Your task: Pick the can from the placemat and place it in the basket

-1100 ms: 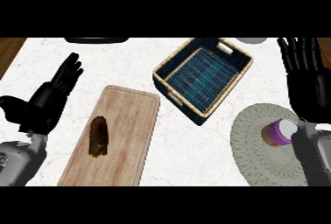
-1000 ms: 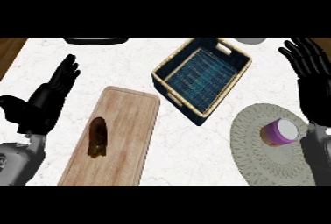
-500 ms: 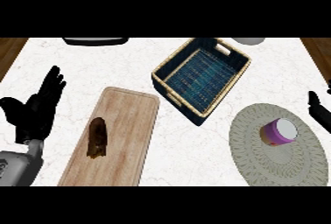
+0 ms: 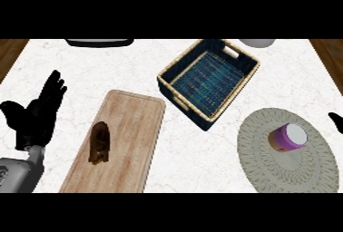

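A small purple can (image 4: 289, 137) with a pale lid stands on the round grey-green placemat (image 4: 268, 167) at the lower right. Up and left of it sits the dark blue woven basket (image 4: 175, 85) with a tan rim, nothing inside. My left hand (image 4: 36, 115) rests open at the left edge, fingers up, far from the can. Of my right hand (image 4: 335, 121) only a black tip shows at the right edge, level with the can and apart from it.
A wooden cutting board (image 4: 130, 131) lies left of centre with a dark brown food item (image 4: 100, 142) on it. A dark pan's edge (image 4: 99, 42) and a white bowl (image 4: 258, 42) peek in at the counter's far side.
My right hand and forearm have drawn back to the right, almost out of the picture, uncovering the placemat. The left hand has shifted slightly left and down. The can has not moved.
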Action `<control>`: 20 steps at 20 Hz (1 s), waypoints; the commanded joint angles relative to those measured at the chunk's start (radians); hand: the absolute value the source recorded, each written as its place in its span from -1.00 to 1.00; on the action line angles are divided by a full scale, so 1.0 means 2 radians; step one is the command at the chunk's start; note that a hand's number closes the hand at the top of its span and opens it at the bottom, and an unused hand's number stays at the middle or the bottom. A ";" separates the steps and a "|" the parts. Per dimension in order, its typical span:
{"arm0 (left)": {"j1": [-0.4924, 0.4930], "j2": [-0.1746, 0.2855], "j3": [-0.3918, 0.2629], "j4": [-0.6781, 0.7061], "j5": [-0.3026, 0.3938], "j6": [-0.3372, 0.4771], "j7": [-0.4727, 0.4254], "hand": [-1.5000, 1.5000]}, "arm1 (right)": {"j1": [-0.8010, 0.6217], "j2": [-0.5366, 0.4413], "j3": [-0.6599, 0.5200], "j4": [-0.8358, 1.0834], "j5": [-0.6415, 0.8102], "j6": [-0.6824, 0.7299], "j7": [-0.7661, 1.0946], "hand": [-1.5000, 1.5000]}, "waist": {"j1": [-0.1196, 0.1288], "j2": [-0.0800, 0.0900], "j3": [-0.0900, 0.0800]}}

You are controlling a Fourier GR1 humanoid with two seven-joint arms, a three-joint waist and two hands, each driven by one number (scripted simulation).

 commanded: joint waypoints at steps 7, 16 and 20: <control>0.007 -0.012 -0.006 0.002 -0.010 0.011 -0.002 0.00 | 0.044 -0.116 0.085 -0.102 -0.030 0.284 0.276 -1.00 | -0.006 -0.004 -0.001; 0.003 -0.017 0.018 0.026 -0.009 -0.018 -0.019 0.00 | 0.050 -0.132 0.050 -0.329 -0.100 0.344 0.509 -1.00 | -0.002 0.000 0.004; 0.021 -0.025 0.026 0.003 -0.016 -0.021 -0.020 0.00 | 0.051 -0.100 0.044 -0.344 -0.051 0.311 0.496 -1.00 | 0.004 0.000 0.005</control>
